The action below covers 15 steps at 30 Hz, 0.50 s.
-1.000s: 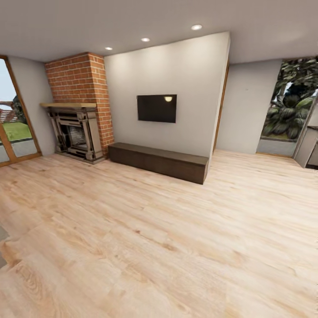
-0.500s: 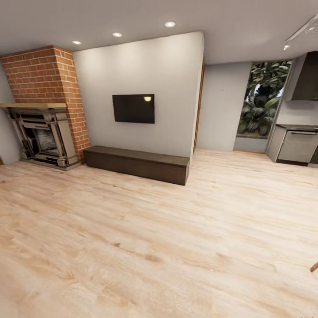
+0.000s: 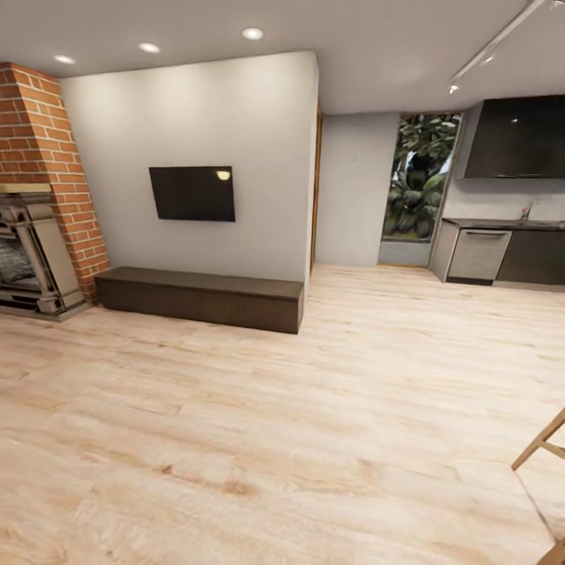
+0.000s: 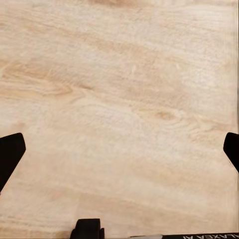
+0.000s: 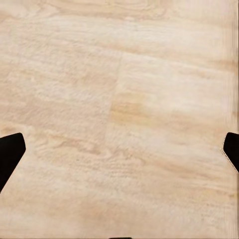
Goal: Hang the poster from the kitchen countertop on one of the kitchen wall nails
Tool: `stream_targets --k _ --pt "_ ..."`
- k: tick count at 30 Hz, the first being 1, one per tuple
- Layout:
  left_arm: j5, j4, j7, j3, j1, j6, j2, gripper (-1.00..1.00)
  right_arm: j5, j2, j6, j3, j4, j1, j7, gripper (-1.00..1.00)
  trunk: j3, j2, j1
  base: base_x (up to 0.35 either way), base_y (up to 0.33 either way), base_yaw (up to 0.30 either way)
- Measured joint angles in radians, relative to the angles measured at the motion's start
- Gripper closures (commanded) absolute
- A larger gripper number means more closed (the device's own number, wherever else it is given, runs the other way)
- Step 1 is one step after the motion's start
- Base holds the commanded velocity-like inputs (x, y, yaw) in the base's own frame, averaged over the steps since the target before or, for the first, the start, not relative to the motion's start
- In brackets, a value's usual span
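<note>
The poster is out of view. At the far right of the head view a stretch of the kitchen countertop (image 3: 502,224) runs over dark cabinets, too far off to tell what lies on it. In the left wrist view my left gripper (image 4: 119,154) is open, its black fingertips (image 4: 10,154) wide apart above bare wooden floor. My right gripper (image 5: 119,154) is open too, with fingertips (image 5: 10,152) spread over floor planks and nothing between them.
A grey wall with a black TV (image 3: 192,193) and a low dark bench (image 3: 200,297) stands ahead, and a brick fireplace (image 3: 31,227) is at the left. A window with plants (image 3: 420,184) lies beyond. A wooden chair leg (image 3: 541,443) pokes in at the lower right.
The whole head view has swung to the right: the fireplace slid toward the left edge, and the kitchen cabinets and a chair leg came into sight at the right.
</note>
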Motion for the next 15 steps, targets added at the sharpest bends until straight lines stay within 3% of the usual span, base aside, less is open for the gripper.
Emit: stream_targets --k 6,15 --pt "0.0 0.0 0.0 0.0 0.0 -0.001 0.0 -1.0 0.0 0.0 0.0 0.0 0.0 0.0 0.0 -1.0 0.0 0.0 0.0 0.323 -0.001 -0.252" --pt "0.0 0.0 0.0 0.0 0.0 -0.002 0.002 -1.0 0.002 0.0 -0.002 0.001 0.001 0.0 0.0 -1.0 0.0 0.0 0.0 0.324 0.0 -0.042"
